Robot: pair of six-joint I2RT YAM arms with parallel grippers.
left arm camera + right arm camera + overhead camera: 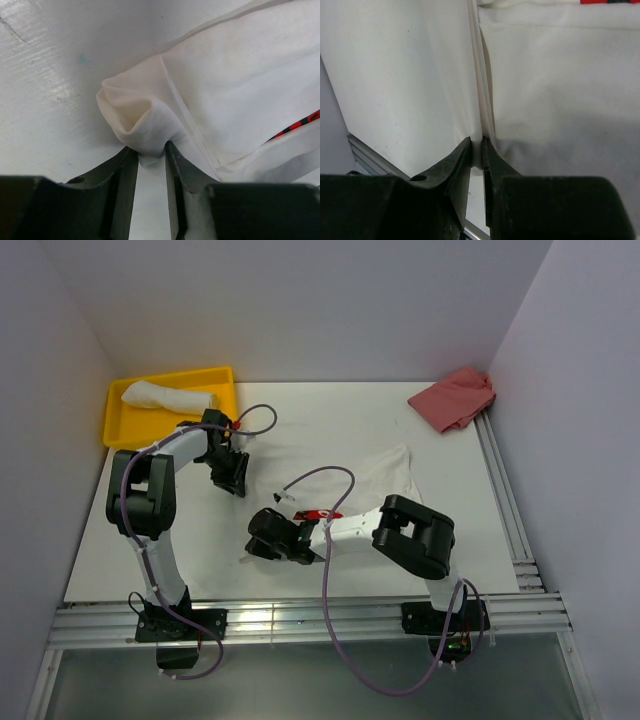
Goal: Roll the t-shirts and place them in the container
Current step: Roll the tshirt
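A white t-shirt with a small red print lies flat on the white table, hard to tell from it. My left gripper is at the shirt's far left edge. In the left wrist view it is closing on a bunched corner of the t-shirt, and the red print shows at the right. My right gripper is at the near left edge. In the right wrist view it is shut on a thin hem fold of the t-shirt. A second, rolled white t-shirt lies in the yellow tray.
The yellow tray stands at the back left corner. A pinkish-red cloth lies crumpled at the back right by the wall. Metal rails run along the table's near edge and right side.
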